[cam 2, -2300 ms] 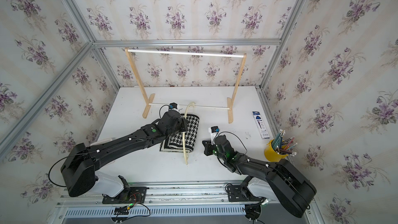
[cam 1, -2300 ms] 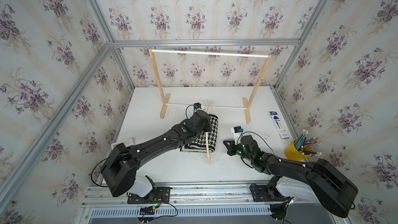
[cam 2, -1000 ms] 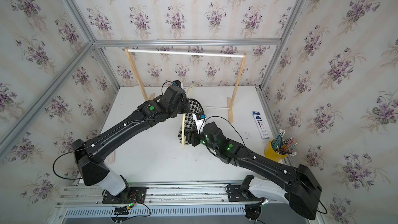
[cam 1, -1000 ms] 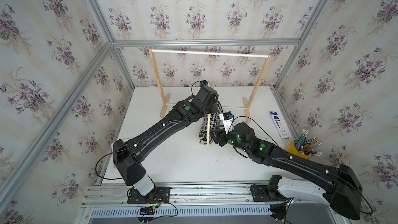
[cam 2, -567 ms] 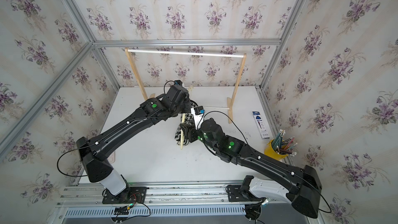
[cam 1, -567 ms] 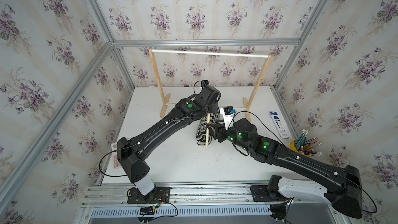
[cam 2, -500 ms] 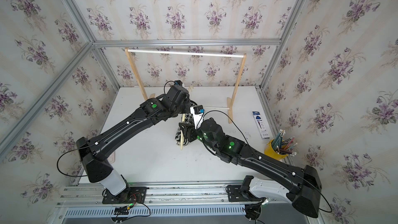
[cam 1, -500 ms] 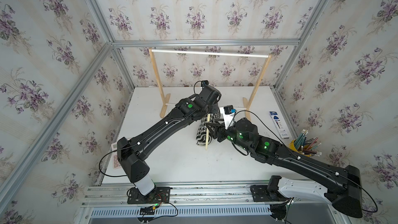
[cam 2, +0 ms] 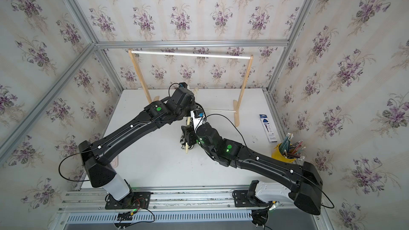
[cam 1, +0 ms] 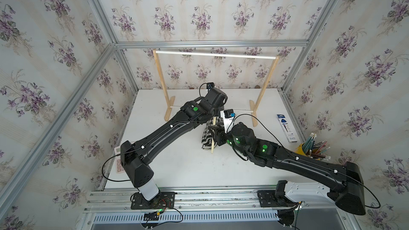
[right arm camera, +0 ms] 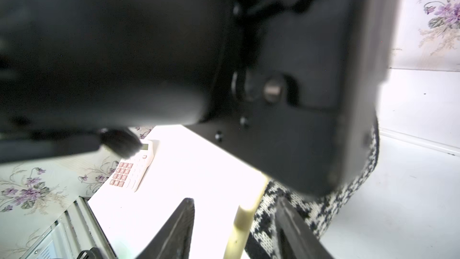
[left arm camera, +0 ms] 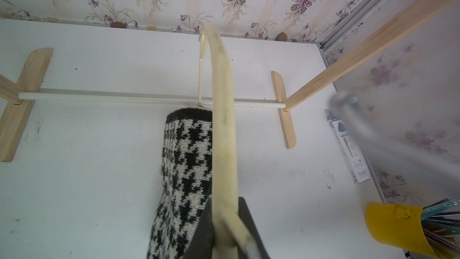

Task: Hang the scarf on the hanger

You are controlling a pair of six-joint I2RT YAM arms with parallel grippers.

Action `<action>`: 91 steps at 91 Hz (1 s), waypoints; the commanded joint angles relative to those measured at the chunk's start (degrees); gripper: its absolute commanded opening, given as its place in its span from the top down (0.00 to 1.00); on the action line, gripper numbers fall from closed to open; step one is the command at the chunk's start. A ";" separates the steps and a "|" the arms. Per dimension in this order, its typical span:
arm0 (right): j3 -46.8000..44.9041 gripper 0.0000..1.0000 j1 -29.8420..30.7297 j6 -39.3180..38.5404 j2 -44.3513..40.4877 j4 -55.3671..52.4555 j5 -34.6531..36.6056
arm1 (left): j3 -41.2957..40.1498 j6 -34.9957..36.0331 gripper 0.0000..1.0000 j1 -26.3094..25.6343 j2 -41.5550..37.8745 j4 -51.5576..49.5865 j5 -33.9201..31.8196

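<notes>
The left hand (left arm camera: 225, 222) is shut tight on the thin, smooth cream hanger (left arm camera: 222, 110), a long curved stick that points to the back wall. The soft, knitted black-and-white scarf (left arm camera: 186, 150) hangs over its thin bar, above the white counter (cam 1: 177, 167). The right hand (right arm camera: 235, 203) is half open, with the hanger and scarf between its fingers.

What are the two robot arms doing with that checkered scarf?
The left gripper is shut on the cream hanger, holding it up at a tilt. The houndstooth scarf is looped over the hanger's thin lower bar. The right gripper is open, with the hanger's end and a bit of scarf between its jaws.
</notes>
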 commanded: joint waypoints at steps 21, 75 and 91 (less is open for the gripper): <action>-0.33 0.56 0.27 0.91 3.11 4.27 4.79 | -1.23 -0.88 1.00 0.02 -0.83 3.57 -0.16; 1.10 0.70 0.28 1.19 8.73 9.76 8.17 | -5.41 -2.02 1.00 0.02 -3.51 5.46 1.18; 1.33 0.79 0.21 1.33 9.39 9.55 8.66 | -5.92 -2.01 1.00 0.02 -3.99 5.79 1.13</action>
